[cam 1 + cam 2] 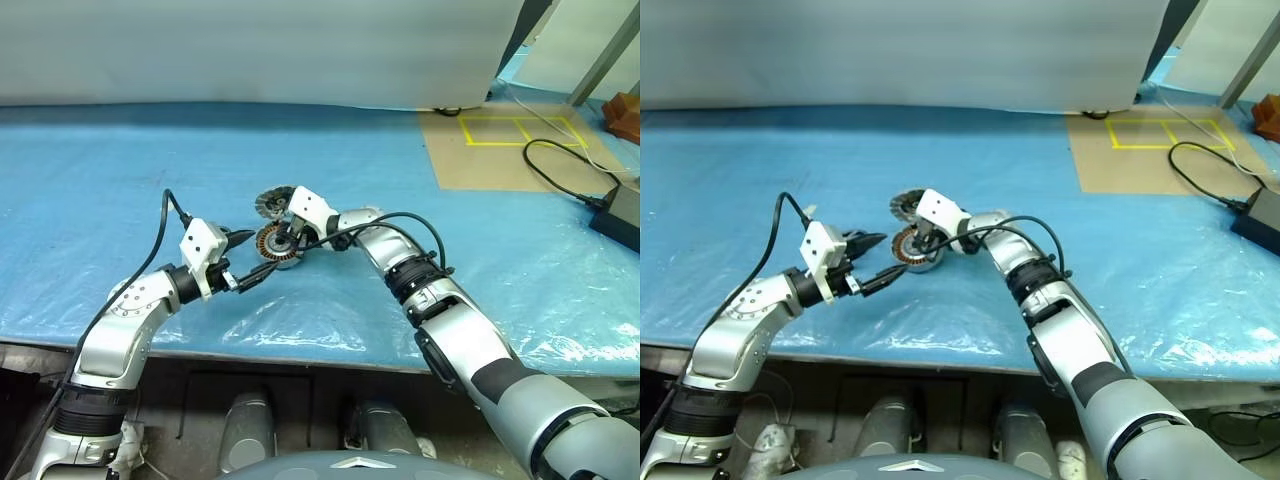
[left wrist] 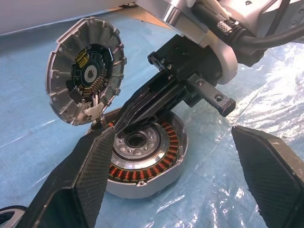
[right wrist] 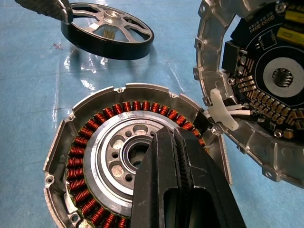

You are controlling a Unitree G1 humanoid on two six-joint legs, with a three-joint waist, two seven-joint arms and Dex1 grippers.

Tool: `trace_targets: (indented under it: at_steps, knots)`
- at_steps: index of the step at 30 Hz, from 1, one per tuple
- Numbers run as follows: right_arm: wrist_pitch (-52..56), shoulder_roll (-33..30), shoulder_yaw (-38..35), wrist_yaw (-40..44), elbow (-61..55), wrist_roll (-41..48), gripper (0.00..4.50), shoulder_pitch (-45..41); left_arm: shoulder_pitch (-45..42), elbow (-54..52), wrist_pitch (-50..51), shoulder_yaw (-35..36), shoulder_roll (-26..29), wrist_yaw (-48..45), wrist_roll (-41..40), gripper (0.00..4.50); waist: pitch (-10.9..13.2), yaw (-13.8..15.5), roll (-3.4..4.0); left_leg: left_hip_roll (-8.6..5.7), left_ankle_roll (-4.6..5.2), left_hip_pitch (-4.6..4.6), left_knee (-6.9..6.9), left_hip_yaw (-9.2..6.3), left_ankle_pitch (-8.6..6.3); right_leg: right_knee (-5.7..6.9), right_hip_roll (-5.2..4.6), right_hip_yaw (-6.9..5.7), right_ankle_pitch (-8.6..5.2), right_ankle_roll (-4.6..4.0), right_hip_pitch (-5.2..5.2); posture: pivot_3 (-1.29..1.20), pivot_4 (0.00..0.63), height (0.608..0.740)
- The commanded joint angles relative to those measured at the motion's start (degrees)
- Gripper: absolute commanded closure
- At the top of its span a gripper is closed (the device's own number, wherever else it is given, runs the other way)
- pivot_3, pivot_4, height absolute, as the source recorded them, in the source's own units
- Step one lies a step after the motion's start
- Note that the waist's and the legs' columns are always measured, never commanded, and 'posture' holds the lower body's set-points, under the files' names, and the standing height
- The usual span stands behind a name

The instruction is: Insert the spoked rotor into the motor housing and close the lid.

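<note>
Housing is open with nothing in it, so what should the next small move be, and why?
Probably lift the shut right gripper off the housing. Its closed fingers cover the centre, the lid stands open, and the rotor lies on the sheet beside the open left gripper.

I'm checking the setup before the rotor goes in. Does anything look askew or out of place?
The lid stands tilted on edge beside the motor housing, joined to it by white wires. The right gripper, shut, is held over the housing. The spoked rotor lies apart on the sheet.
</note>
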Motion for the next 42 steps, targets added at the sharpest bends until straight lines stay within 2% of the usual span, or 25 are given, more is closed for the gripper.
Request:
trace_targets:
  at_steps: [1,6,9,13,15,20,26,30,34,42]
  knots:
    - [4.51,-0.81,2.15,-0.23,4.92,-3.12,4.47,2.41,-0.49,-0.52,-1.46,0.42,-0.05,-0.11,-0.18,0.37,0.0,0.0,0.0,0.0,0.0,0.04,-0.01,0.01,0.0,0.0,0.0,0.01,0.0,0.0,0.04,0.0,0.15,0.74]
    - [7.08,0.56,-4.53,5.74,-3.36,6.46,4.47,3.01,-0.47,-0.23,-1.78,0.29,-0.24,-0.21,-0.11,0.37,0.01,0.08,0.0,-0.01,0.0,0.34,-0.18,0.12,-0.01,-0.13,0.0,0.11,-0.03,0.04,0.29,0.0,0.15,0.74]
    - [14.7,1.12,-9.48,10.98,-11.62,14.83,4.47,3.18,-0.47,-0.15,-1.9,0.14,-0.24,-0.37,-0.09,0.37,0.04,0.07,0.0,0.0,0.0,0.04,-0.32,0.18,0.0,-0.35,0.02,0.12,-0.01,0.04,0.04,0.0,0.15,0.74]
    - [19.2,0.56,-9.96,12.93,-18.17,17.84,4.47,4.55,-0.54,-0.08,-1.95,0.04,-0.18,-0.56,-0.14,0.37,0.02,-0.29,-0.04,-0.02,0.0,-1.21,-0.12,0.16,0.28,0.08,0.03,0.09,0.18,0.27,-1.29,0.0,0.15,0.74]
    - [19.78,0.26,-9.53,12.79,-20.32,18.19,4.47,5.26,-0.5,-0.09,-1.94,0.06,-0.06,-0.77,-0.24,0.37,0.02,-0.24,-0.04,0.07,0.01,-1.58,-0.1,0.11,0.28,0.13,0.05,-0.1,0.19,0.28,-1.58,0.0,0.15,0.74]
    - [20.15,-0.37,-10.07,11.53,-22.75,18.94,4.47,5.81,0.14,-0.28,-1.45,0.82,0.95,-1.78,-0.74,0.37,0.03,-0.15,-0.03,0.08,0.01,-1.58,-0.13,0.1,0.26,0.08,0.02,-0.16,0.04,0.04,-1.56,0.0,0.15,0.74]
    - [24.11,-6.83,-8.87,15.76,-31.54,20.5,4.47,8.98,3.55,-1.62,-1.32,3.69,5.39,-4.02,-1.3,0.37,0.04,0.03,-0.04,0.06,-0.02,-1.52,-0.09,0.1,0.27,0.04,0.02,-0.12,0.03,0.03,-1.49,0.0,0.15,0.74]
    - [25.52,-11.81,-9.67,16.47,-36.07,21.01,4.47,10.68,4.68,-0.59,-2.02,8.3,9.84,-5.38,-1.85,0.37,0.04,0.08,-0.05,0.06,-0.03,-1.51,-0.1,0.07,0.27,0.04,0.03,-0.13,0.05,0.07,-1.48,0.0,0.15,0.74]
    - [27.74,-14.98,-10.86,15.98,-39.9,22.53,4.47,11.85,3.51,0.91,-2.18,11.88,12.95,-6.08,-2.39,0.37,0.04,-0.01,-0.04,0.03,-0.04,-1.46,-0.09,0.07,0.27,0.04,0.03,-0.1,0.04,0.04,-1.45,0.0,0.15,0.74]
    - [31.88,-22.2,-10.16,18.15,-47.15,25.51,4.47,15.75,0.42,4.35,-4.75,13.64,19.02,-9.85,-0.48,0.37,0.04,0.47,-0.06,0.01,-0.03,-1.44,-0.09,0.06,0.28,-0.02,0.03,-0.1,0.04,0.05,-1.4,0.0,0.15,0.74]
